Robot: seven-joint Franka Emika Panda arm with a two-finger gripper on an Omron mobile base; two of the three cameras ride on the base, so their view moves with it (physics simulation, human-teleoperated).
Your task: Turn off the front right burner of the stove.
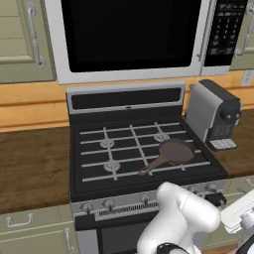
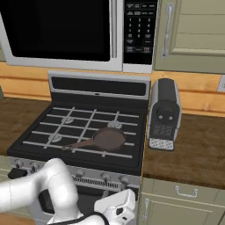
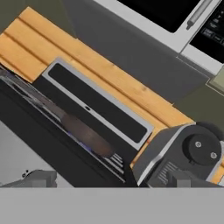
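In the left base view the stove (image 1: 144,149) carries four burner rings; a single brown pan (image 1: 174,151) sits over the front right burner (image 1: 182,158), hiding it, with one coffee machine (image 1: 214,115) just right of the stove and one microwave (image 1: 134,37) above. In the right base view the pan (image 2: 107,139) again covers that near-right spot. In the hand view the gripper (image 3: 109,178) shows two tips apart, gripping nothing, below the stove's back panel (image 3: 97,103).
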